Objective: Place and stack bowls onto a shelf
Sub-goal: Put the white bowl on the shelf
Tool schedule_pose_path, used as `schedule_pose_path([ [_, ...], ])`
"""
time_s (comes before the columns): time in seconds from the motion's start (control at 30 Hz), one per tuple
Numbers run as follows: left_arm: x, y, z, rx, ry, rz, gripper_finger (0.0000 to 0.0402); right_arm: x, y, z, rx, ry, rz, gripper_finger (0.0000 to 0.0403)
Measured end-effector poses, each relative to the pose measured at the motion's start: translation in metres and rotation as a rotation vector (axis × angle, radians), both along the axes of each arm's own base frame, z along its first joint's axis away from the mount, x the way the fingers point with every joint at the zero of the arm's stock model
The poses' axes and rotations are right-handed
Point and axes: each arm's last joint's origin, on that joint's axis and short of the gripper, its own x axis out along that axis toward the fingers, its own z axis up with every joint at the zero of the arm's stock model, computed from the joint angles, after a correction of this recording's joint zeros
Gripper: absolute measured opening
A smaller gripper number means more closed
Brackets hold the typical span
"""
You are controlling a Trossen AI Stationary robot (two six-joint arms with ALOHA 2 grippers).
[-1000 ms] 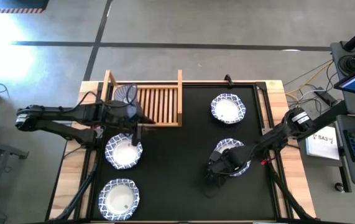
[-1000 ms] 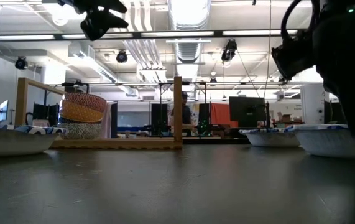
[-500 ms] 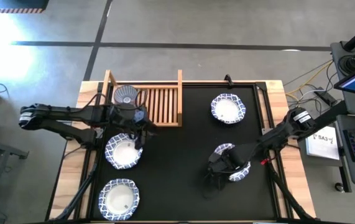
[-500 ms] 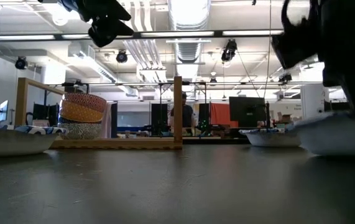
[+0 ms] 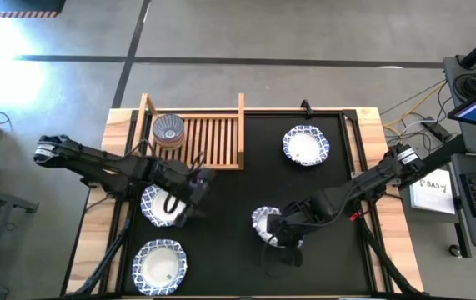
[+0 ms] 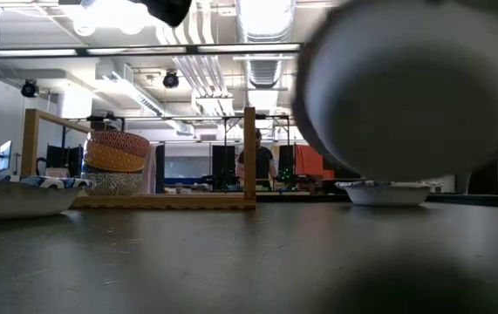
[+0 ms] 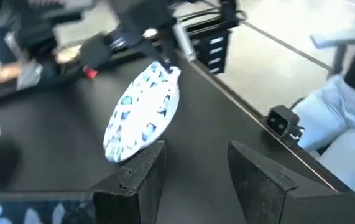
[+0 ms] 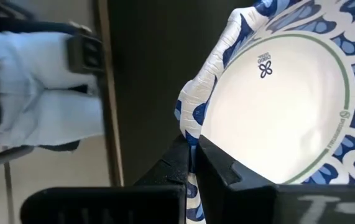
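Note:
My right gripper is shut on a white, blue-rimmed bowl, which fills the low view as a blurred underside and shows tilted in the left wrist view. My left gripper is open and hovers over the right edge of a second white bowl that rests on the black mat. Two more white bowls rest on the mat. The small bowls are stacked at the left end of the wooden shelf, the grey-blue patterned one on top. My right gripper pinches the white bowl by its rim, one finger on the inner face and one on the outer. The rim is crumpled beside the fingers. The bowl is lifted clear of the table and tipped steeply.
The shelf's right half shows bare slats. A wooden table border frames the black mat. A desk with a keyboard and papers stands beyond the right edge. A person stands far behind the shelf.
My right gripper has lifted its white bowl off the mat and carried it toward the table's left and near edge; the bowl has tipped from flat to steeply tilted. My left gripper has drawn back from the shelf toward the near edge, over the second white bowl.

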Motion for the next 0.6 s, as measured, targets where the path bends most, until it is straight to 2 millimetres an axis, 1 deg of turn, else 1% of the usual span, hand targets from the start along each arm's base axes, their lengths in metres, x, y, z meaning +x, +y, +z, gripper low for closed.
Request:
schedule_pose_path([
  [0.13,0.006,-0.016,-0.001,0.039,-0.079,-0.072,0.0158,0.009,0.004,0.019,0.007,-0.159,0.096,0.0009],
  [0.3,0.017,-0.025,-0.006,0.041,-0.127,-0.096,0.0158,0.018,0.009,0.035,-0.012,-0.32,0.205,0.0009],
  [0.43,0.025,-0.028,-0.011,0.035,-0.149,-0.097,0.0158,0.021,0.01,0.04,-0.038,-0.402,0.27,0.0009],
  [0.6,0.032,-0.032,-0.018,0.029,-0.138,-0.101,0.0158,0.022,0.01,0.041,-0.062,-0.429,0.311,0.0009],
])
